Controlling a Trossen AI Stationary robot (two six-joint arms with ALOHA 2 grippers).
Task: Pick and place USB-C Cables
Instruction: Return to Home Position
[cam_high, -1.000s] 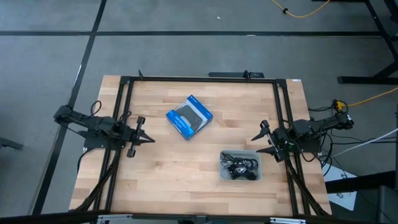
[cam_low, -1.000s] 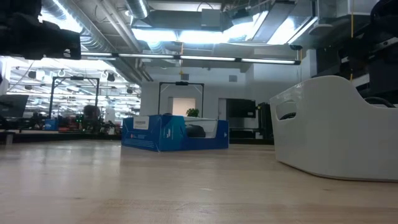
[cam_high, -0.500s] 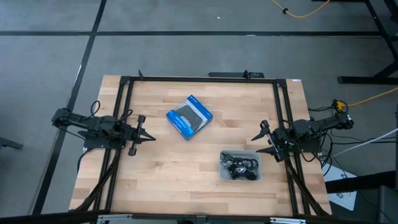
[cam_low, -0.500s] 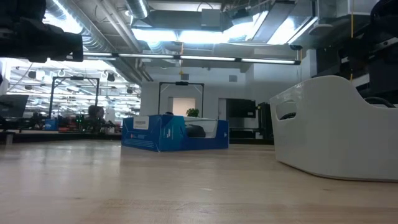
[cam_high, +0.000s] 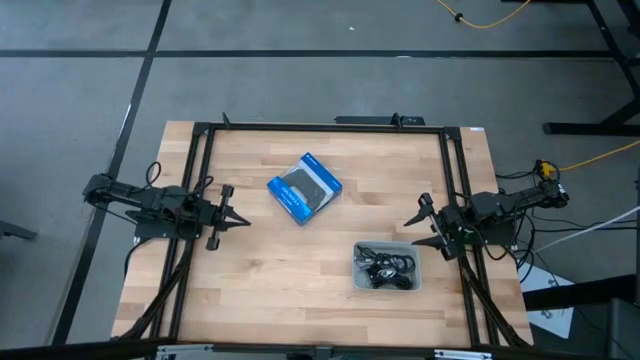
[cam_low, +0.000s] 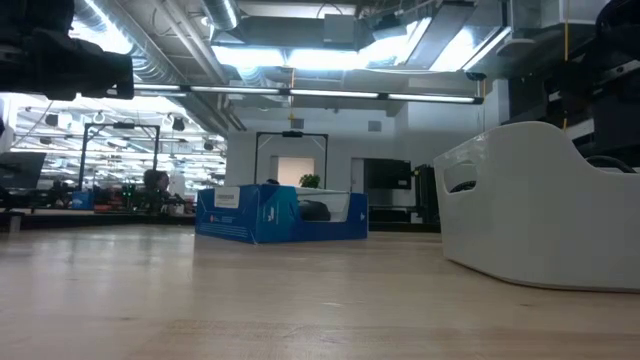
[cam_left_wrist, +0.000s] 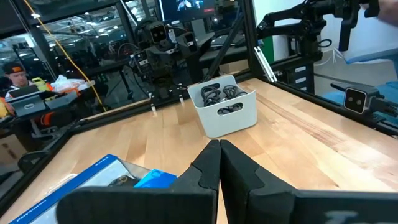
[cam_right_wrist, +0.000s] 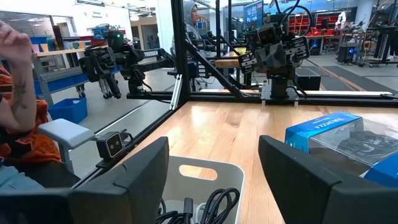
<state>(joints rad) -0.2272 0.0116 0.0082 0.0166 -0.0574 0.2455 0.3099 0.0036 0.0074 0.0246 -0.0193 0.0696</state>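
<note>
Cables (cam_high: 388, 268) lie in the bin (cam_high: 385, 245) beside the wide, empty jaws of the right gripper (cam_high: 420, 222), far from the pressed-together jaws of the left gripper (cam_high: 232, 220), so only parking the arms seems left.

Wooden table (cam_high: 260, 270): 2 items, blue box (cam_high: 305, 187), gray bin (cam_left_wrist: 227, 121).

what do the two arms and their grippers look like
The left arm and right arm are dark, slim jointed links trailing black wires. The left gripper and right gripper each have two matte black, flat fingers tapering toward the tips.
</note>
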